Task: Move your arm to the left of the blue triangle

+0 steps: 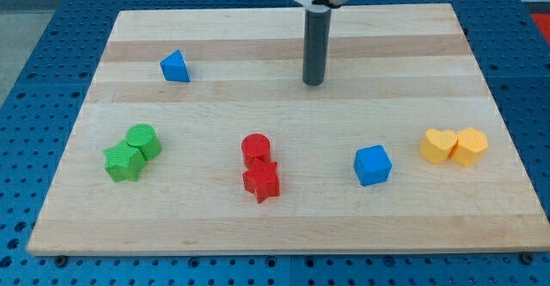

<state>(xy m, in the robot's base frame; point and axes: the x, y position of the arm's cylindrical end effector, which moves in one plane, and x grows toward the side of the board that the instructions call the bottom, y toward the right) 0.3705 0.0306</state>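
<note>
The wooden tabletop (pixel 284 222) is a pale board of glued strips, set on a blue perforated base (pixel 34 80) that shows past all its edges. Most of the board's upper half is bare wood, as are the margins along the view's bottom edge and both sides.

My tip (pixel 314 83) stands on the upper middle of the board, with open wood all round it. The end effector is a plain dark rod (no jaws to spread or press together, and it pinches nothing). The blue triangle (pixel 174 66) lies well apart from the tip, at about 9 o'clock from it and a touch higher, near the board's upper left part. The strip of wood between them holds no block, and there is bare board to the triangle's own 9 o'clock before the edge.

The other blocks sit in the lower half. A green cylinder (pixel 143 139) touches a green star (pixel 124 162) at about 8 o'clock from the tip. A red cylinder (pixel 255 149) touches a red star (pixel 261 182) at roughly 7 o'clock. A blue cube (pixel 372 165) lies at about 5 o'clock, and a yellow heart (pixel 438 146) touches a second yellow block (pixel 470 145) (its shape is hard to make out) at about 4 o'clock.
</note>
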